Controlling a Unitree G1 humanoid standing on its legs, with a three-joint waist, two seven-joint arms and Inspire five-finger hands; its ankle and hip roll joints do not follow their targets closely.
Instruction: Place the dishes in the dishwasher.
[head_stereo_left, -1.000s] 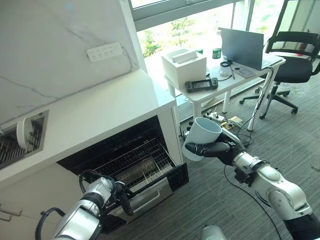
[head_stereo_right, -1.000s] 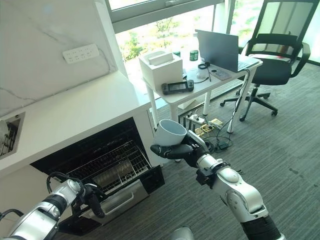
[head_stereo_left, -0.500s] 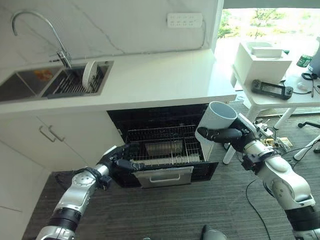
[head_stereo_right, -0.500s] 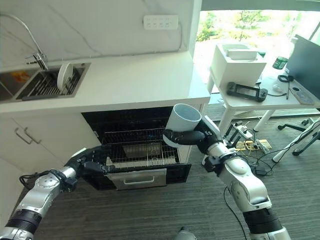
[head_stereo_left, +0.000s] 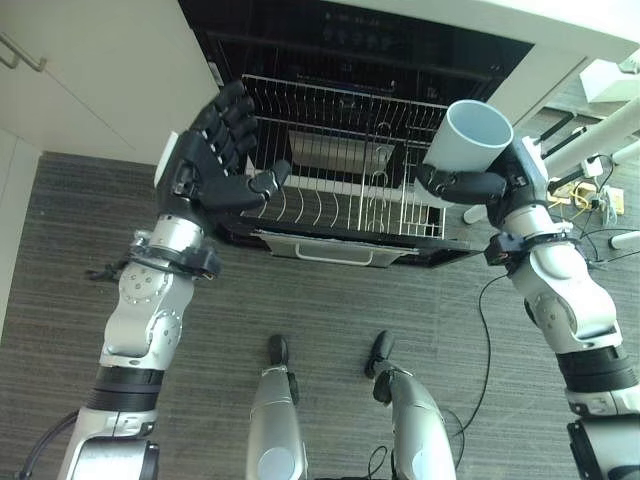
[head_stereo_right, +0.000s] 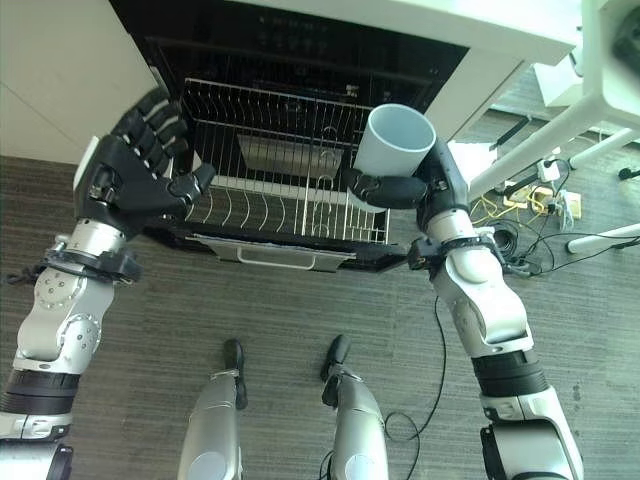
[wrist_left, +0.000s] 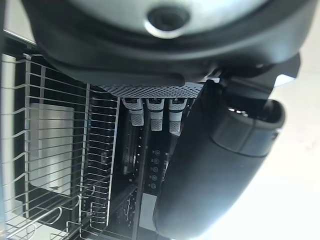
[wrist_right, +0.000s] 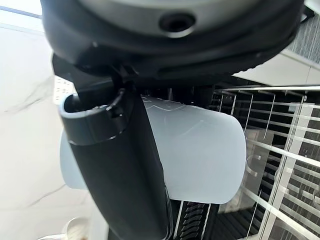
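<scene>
Gripping the pale cup (head_stereo_left: 476, 134), the right hand (head_stereo_left: 500, 182) hovers over the rack (head_stereo_left: 340, 190) — left hand (head_stereo_left: 210, 165) spread wide.

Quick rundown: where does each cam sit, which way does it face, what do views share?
Left eye view: on the head, looking down at the pulled-out wire rack; left hand open, right hand holding the pale cup.
Right eye view: beside it, same scene slightly offset.
Left wrist view: on the left arm, looking along the hand at the rack; thumb in front.
Right wrist view: on the right arm, looking along the hand; thumb across the cup.
Shared: all four show the rack; the cup shows in both eyes and the right wrist.
</scene>
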